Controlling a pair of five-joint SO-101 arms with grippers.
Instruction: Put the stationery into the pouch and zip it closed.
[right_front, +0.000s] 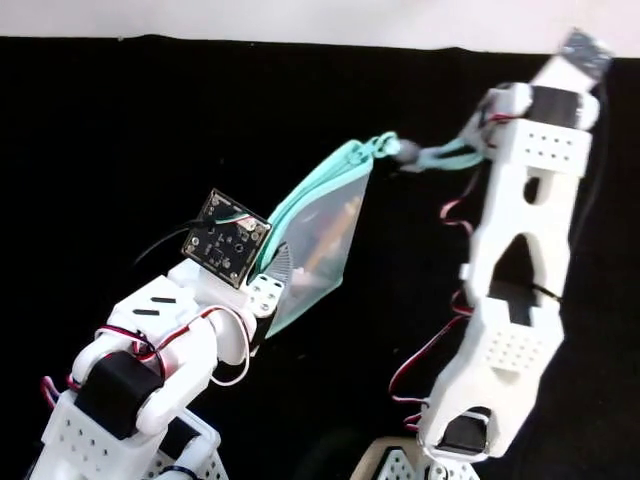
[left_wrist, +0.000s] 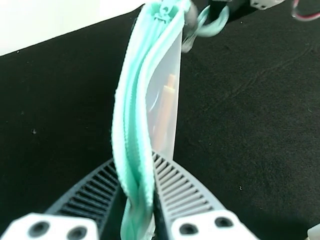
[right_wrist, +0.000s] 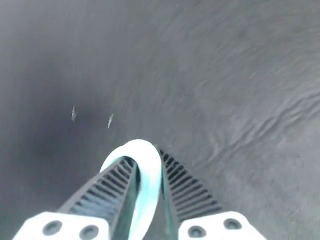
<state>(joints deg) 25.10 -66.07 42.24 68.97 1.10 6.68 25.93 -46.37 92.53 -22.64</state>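
Hanging stretched between two arms above the middle of the black counter (right_front: 100, 150), the clear pouch (right_front: 318, 235) carries its stationery (left_wrist: 165, 107), pale wooden sticks seen through the plastic wall. Its mint zipper (left_wrist: 134, 115) looks joined along the whole visible length, with the slider (left_wrist: 162, 10) at the end pointing toward the counter's far edge. The left end effector (left_wrist: 134, 165) is clamped narrowly on the zipper edge at the pouch's near end, its ribbed fingers pressed to either side of the tape. The right end effector (right_wrist: 142, 155) is pinched on the teal pull loop (right_front: 440, 155) that trails from the slider, toward the counter's far right corner. By the look of it, the loading is done and the zip is run home or very nearly so. Whether the last teeth under the left fingers have met cannot be told. What seems left is letting go and setting the pouch down.
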